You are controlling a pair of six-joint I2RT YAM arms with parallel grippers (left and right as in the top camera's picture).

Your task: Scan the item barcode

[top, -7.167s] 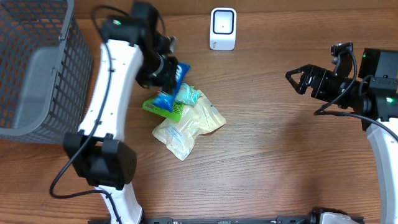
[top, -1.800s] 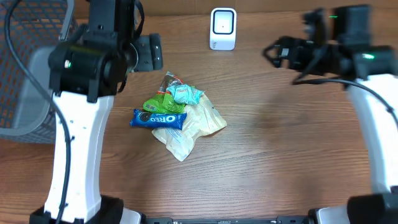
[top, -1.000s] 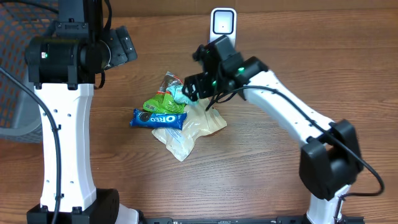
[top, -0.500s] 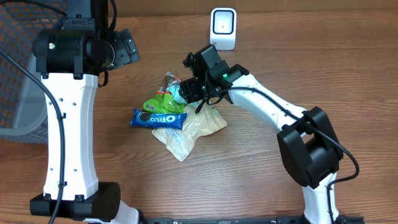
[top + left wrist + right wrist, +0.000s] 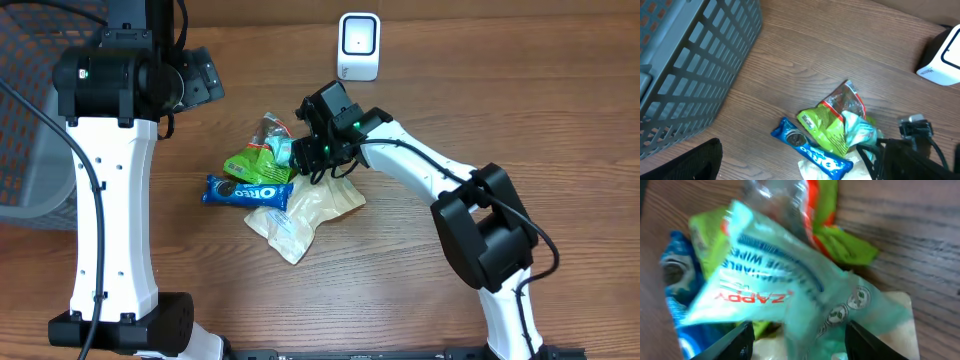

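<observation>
A pile of snack packets lies mid-table: a blue Oreo pack (image 5: 247, 192), a green packet (image 5: 245, 162) with a clear red-edged window (image 5: 272, 130), a cream bag (image 5: 300, 210) and a teal wipes packet (image 5: 284, 150) on top. My right gripper (image 5: 310, 155) is down on the pile. Its fingers straddle the teal wipes packet (image 5: 805, 300), and a gap still shows beside the left finger (image 5: 742, 337). The white barcode scanner (image 5: 358, 45) stands at the back edge. My left gripper (image 5: 205, 85) hangs wide open, high above the table and left of the pile (image 5: 840, 130).
A grey plastic basket (image 5: 60, 100) fills the far left; its wall (image 5: 700, 75) shows in the left wrist view. The scanner's corner (image 5: 945, 60) sits at that view's right. Bare wood lies to the right of and in front of the pile.
My right arm swung in from the far right and came down on the pile, its jaws narrowing around the teal packet. The Oreo pack and green packet shifted slightly left.
</observation>
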